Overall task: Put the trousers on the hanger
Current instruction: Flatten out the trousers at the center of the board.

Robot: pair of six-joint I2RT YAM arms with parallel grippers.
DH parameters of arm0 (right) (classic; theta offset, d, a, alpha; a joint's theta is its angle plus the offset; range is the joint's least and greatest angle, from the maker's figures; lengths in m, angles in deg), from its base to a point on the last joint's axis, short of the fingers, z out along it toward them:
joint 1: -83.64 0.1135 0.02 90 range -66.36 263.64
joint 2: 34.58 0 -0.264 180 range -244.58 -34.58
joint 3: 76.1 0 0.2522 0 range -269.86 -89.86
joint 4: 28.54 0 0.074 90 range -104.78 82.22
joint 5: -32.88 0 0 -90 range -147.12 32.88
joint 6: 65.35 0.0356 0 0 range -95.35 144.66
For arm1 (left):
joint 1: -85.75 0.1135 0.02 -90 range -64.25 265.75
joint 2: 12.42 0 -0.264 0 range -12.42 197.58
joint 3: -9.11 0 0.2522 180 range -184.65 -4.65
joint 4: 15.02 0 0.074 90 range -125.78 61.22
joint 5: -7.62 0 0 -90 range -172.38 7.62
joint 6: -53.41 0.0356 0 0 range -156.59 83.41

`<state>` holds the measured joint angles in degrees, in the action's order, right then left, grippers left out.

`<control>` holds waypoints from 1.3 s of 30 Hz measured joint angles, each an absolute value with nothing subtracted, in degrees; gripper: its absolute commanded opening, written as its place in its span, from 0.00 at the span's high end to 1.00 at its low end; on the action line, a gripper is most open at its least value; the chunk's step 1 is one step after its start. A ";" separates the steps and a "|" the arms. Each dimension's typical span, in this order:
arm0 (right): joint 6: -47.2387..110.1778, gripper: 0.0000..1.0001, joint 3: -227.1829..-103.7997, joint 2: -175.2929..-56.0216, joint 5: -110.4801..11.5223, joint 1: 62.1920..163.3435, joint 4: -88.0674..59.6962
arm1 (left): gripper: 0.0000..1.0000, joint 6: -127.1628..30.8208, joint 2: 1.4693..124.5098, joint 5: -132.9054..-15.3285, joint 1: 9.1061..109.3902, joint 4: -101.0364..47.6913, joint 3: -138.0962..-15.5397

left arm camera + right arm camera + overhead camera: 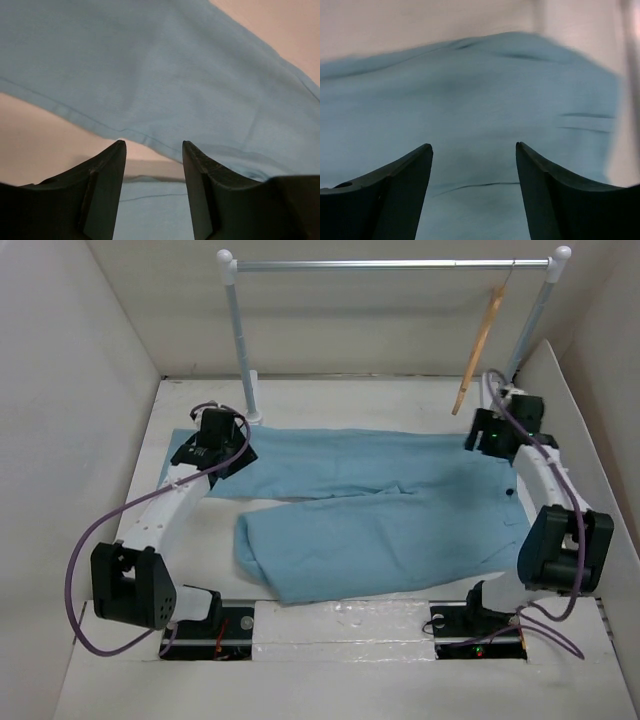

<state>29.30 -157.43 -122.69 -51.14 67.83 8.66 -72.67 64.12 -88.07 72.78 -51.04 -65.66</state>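
Note:
The light blue trousers (370, 510) lie flat on the table, waistband to the right, two legs running left. The wooden hanger (478, 345) hangs by its hook from the rail at the back right. My left gripper (228, 450) is open over the far leg's cuff end; in the left wrist view (153, 150) its jaws frame the cloth's hem (150, 75). My right gripper (487, 440) is open over the waistband's far corner; in the right wrist view (474, 152) blue cloth (470, 95) fills the gap between the jaws. Neither holds anything.
A white-and-silver clothes rail (390, 265) stands at the back, its left post (243, 350) close behind the left gripper. White walls enclose the table on the left, right and back.

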 measured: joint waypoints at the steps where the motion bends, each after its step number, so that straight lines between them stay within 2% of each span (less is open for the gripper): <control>1: 28.95 0.59 -155.90 -120.92 -50.70 72.09 8.31 | 0.59 -72.97 63.57 -88.68 73.04 -52.65 -65.47; 4: 28.40 0.95 -150.02 -114.06 -48.93 86.93 7.59 | 0.69 -76.16 60.77 -88.84 74.26 -57.29 -62.73; 5: 27.94 0.96 -148.23 -111.94 -48.02 92.50 7.52 | 0.72 -77.67 59.35 -88.66 74.68 -58.77 -60.74; 6: 27.84 0.94 -146.70 -110.12 -47.21 97.51 7.63 | 0.80 -79.22 58.04 -88.57 75.03 -60.48 -58.73; 8: 27.14 0.90 -144.73 -107.96 -45.11 106.54 7.76 | 0.83 -82.59 55.04 -88.14 75.44 -64.02 -54.30; 12: 24.91 0.76 -145.21 -108.38 -44.85 126.32 8.40 | 0.81 -86.57 46.08 -87.98 75.38 -68.04 -51.46; 14: 23.90 0.59 -147.50 -111.33 -45.24 135.41 8.44 | 0.80 -87.05 42.76 -89.86 75.38 -68.85 -53.86; 17: 21.80 0.49 -154.37 -119.90 -45.77 145.59 9.23 | 0.77 -86.30 40.51 -93.49 75.55 -69.53 -70.95; 18: 21.04 0.43 -157.21 -123.09 -46.11 147.85 9.23 | 0.75 -85.54 41.01 -94.93 75.64 -68.35 -76.74; 20: 19.97 0.38 -162.06 -128.14 -46.81 150.80 9.14 | 0.74 -84.16 41.45 -96.92 75.75 -66.05 -86.01; 24: 17.74 0.36 -175.74 -141.69 -48.34 156.22 9.53 | 0.72 -82.33 39.22 -97.54 75.77 -62.88 -93.03; 34: 15.09 0.34 -196.64 -161.90 -53.28 158.73 14.98 | 0.71 -80.75 36.25 -94.32 75.68 -65.00 -91.21; 36: 14.90 0.38 -199.85 -165.03 -54.09 158.53 16.46 | 0.71 -80.60 36.36 -93.93 75.55 -65.09 -91.21; 38: 14.55 0.61 -202.41 -167.57 -54.68 158.29 17.93 | 0.71 -80.51 36.51 -93.49 75.22 -65.07 -91.21; 39: 14.33 0.90 -203.22 -168.48 -54.99 158.18 18.58 | 0.71 -80.49 36.51 -93.36 75.22 -65.05 -91.21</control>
